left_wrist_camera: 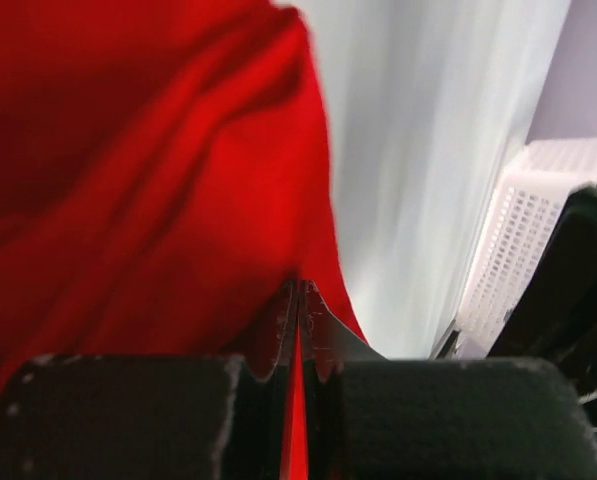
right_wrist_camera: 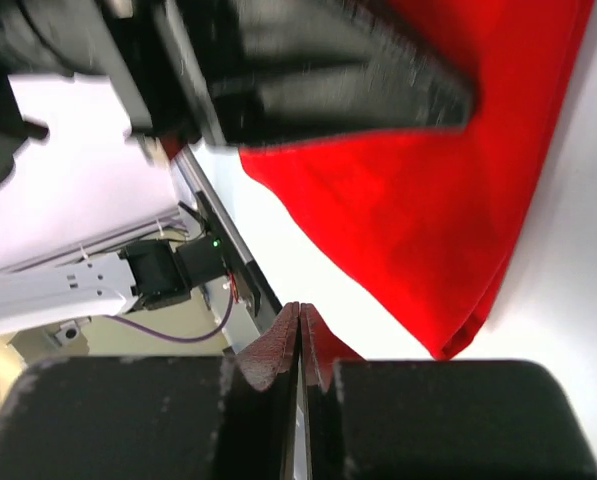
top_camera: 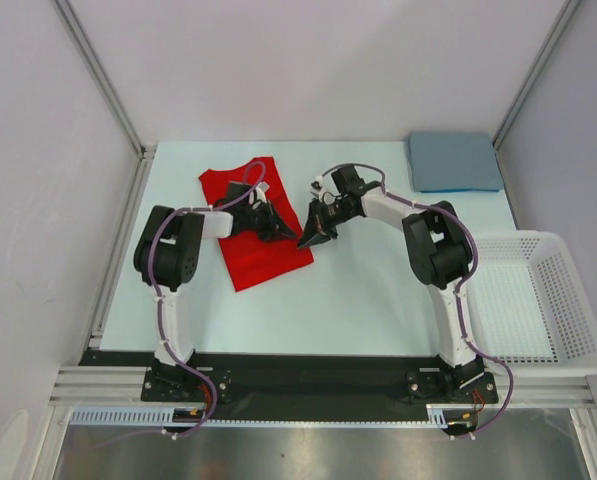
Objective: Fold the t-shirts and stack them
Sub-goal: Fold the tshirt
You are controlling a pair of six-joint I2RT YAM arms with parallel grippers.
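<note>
1. While the blue t-shirt (top_camera: 455, 161) is lying folded just beyond the basket (top_camera: 581, 300), the red t-shirt (top_camera: 263, 255) is sitting well left of the basket, only partly folded and not yet stacked.
2. I am watching the left gripper (top_camera: 271, 225) just over the red cloth with closed jaws.
3. I am seeing the right gripper (top_camera: 310, 235) with jaws pressed together at the red shirt's basket-side edge; whether cloth is caught there, I cannot tell.
</note>
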